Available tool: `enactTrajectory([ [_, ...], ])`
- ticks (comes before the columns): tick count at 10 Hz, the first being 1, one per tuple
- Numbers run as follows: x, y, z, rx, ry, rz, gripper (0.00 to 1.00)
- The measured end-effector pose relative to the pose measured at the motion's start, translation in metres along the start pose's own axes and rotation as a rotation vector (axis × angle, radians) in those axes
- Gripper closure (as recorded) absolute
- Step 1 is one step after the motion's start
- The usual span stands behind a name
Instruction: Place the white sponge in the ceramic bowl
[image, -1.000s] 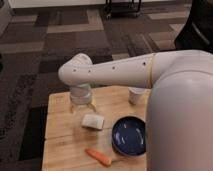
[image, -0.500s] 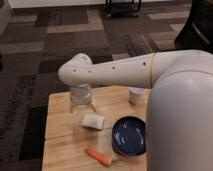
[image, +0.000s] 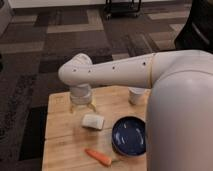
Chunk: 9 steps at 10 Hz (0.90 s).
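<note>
Hovering just behind the white sponge (image: 93, 121), gripper (image: 83, 107) spread wide, holding nothing | white sponge flat on wooden table (image: 60, 142), just left of ceramic bowl (image: 129, 136), long axis left-right

A patchwork carpet (image: 45, 55) of dark grey, brown and tan blocks covers the floor of the room; a pale strip of wall (image: 55, 3) runs along the far edge; a black wheeled frame (image: 122, 7) stands against it at the top; a dark chair (image: 200, 25) sits in the upper right corner; a grey piece of furniture (image: 4, 15) shows at the upper left edge; in the foreground, a light wooden table (image: 62, 137) with a planked top stands on the carpet; the light is even and soft.
</note>
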Motion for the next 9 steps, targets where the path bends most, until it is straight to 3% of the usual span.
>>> enactTrajectory([
  [2, 0.0, -0.001, 0.001, 0.001, 0.001, -0.006, 0.35],
  [5, 0.001, -0.007, 0.011, -0.002, -0.021, -0.155, 0.35],
  [9, 0.009, -0.01, 0.021, 0.042, -0.082, -0.564, 0.35],
])
